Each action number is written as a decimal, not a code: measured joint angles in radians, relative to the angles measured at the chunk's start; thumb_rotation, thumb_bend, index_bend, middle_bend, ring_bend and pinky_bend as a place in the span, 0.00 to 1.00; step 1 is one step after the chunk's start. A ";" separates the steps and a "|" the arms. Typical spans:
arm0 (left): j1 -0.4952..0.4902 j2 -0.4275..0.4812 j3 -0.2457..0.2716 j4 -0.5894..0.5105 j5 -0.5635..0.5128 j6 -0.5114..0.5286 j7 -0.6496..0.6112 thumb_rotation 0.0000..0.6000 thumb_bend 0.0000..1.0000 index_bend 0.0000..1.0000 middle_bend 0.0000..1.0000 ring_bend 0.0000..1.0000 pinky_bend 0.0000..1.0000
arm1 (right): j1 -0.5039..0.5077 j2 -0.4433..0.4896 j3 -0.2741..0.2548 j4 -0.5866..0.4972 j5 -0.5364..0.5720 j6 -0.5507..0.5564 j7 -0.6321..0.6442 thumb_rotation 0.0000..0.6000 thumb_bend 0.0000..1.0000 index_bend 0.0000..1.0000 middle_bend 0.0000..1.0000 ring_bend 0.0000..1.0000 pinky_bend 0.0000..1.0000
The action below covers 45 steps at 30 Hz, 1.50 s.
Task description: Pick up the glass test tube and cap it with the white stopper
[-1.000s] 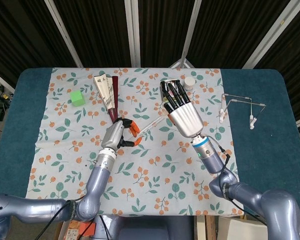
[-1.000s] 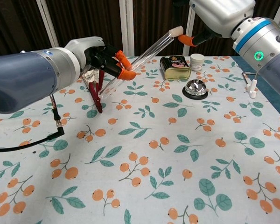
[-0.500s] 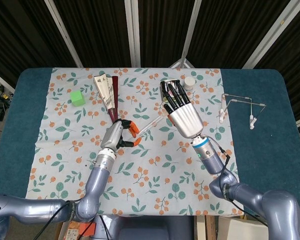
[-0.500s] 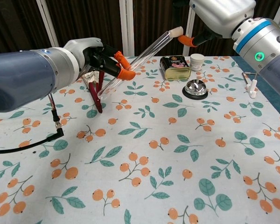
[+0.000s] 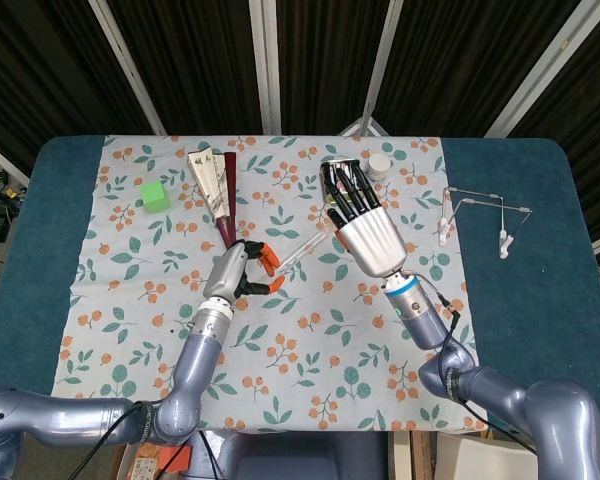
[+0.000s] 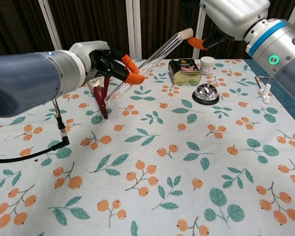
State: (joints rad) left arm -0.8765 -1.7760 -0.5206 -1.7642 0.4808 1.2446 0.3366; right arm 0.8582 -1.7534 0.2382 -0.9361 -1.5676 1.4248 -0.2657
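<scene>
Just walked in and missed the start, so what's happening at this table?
The left hand holds a glass test tube tilted above the floral cloth. The right hand is up at the tube's raised end, where the white stopper sits at its mouth. Whether the stopper is fully seated can't be told.

Cloth [image 6: 152,162]: white, orange berries, green leaves. Surface [image 5: 540,260] teal. Cube [image 5: 155,195] bright green. Fan [image 6: 101,96] cream with dark red sticks. Tube [image 6: 147,64] clear, stopper [image 6: 186,33] white. Fingers [image 6: 132,76] orange-tipped.
</scene>
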 measured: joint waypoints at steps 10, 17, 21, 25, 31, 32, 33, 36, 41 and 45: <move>-0.006 -0.003 -0.003 0.006 -0.008 -0.004 -0.004 1.00 0.61 0.67 0.69 0.19 0.00 | -0.002 0.001 -0.005 -0.004 -0.004 -0.003 -0.005 1.00 0.41 0.68 0.23 0.02 0.00; -0.010 -0.005 -0.005 0.009 -0.014 -0.005 -0.004 1.00 0.61 0.67 0.69 0.19 0.00 | -0.003 0.000 -0.006 -0.007 -0.006 -0.003 -0.007 1.00 0.41 0.68 0.23 0.02 0.00; -0.013 -0.007 -0.009 0.013 -0.025 -0.007 -0.006 1.00 0.61 0.67 0.69 0.19 0.00 | -0.006 -0.001 -0.010 -0.009 -0.008 -0.002 -0.006 1.00 0.41 0.68 0.23 0.02 0.00; -0.018 -0.011 -0.013 0.017 -0.032 -0.006 -0.004 1.00 0.61 0.67 0.69 0.19 0.00 | -0.008 -0.001 -0.011 -0.011 -0.010 -0.001 -0.005 1.00 0.41 0.68 0.23 0.02 0.00; -0.025 -0.015 -0.018 0.020 -0.040 -0.005 -0.003 1.00 0.61 0.67 0.70 0.19 0.00 | -0.009 0.000 -0.009 -0.014 -0.010 0.000 -0.004 1.00 0.41 0.68 0.23 0.02 0.00; -0.026 -0.016 -0.018 0.022 -0.041 -0.004 -0.003 1.00 0.61 0.67 0.70 0.19 0.00 | -0.010 0.000 -0.009 -0.014 -0.010 0.000 -0.004 1.00 0.41 0.68 0.22 0.02 0.00; -0.027 -0.017 -0.019 0.024 -0.044 -0.004 -0.002 1.00 0.61 0.67 0.70 0.19 0.00 | -0.011 0.001 -0.011 -0.015 -0.011 0.001 -0.004 1.00 0.41 0.68 0.23 0.02 0.00; -0.030 -0.019 -0.020 0.027 -0.047 -0.004 -0.001 1.00 0.61 0.67 0.70 0.19 0.00 | -0.014 0.002 -0.012 -0.018 -0.011 0.001 -0.003 1.00 0.41 0.68 0.23 0.02 0.00; -0.034 -0.020 -0.019 0.026 -0.047 -0.003 0.002 1.00 0.61 0.67 0.70 0.19 0.00 | -0.017 0.004 -0.013 -0.022 -0.012 0.001 -0.002 1.00 0.41 0.68 0.23 0.02 0.00; -0.037 -0.022 -0.020 0.023 -0.044 -0.001 0.004 1.00 0.61 0.67 0.70 0.19 0.00 | -0.017 0.005 -0.011 -0.029 -0.012 0.001 -0.001 1.00 0.41 0.68 0.23 0.02 0.00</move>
State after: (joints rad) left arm -0.9133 -1.7976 -0.5403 -1.7416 0.4372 1.2439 0.3404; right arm 0.8416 -1.7486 0.2272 -0.9649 -1.5800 1.4263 -0.2663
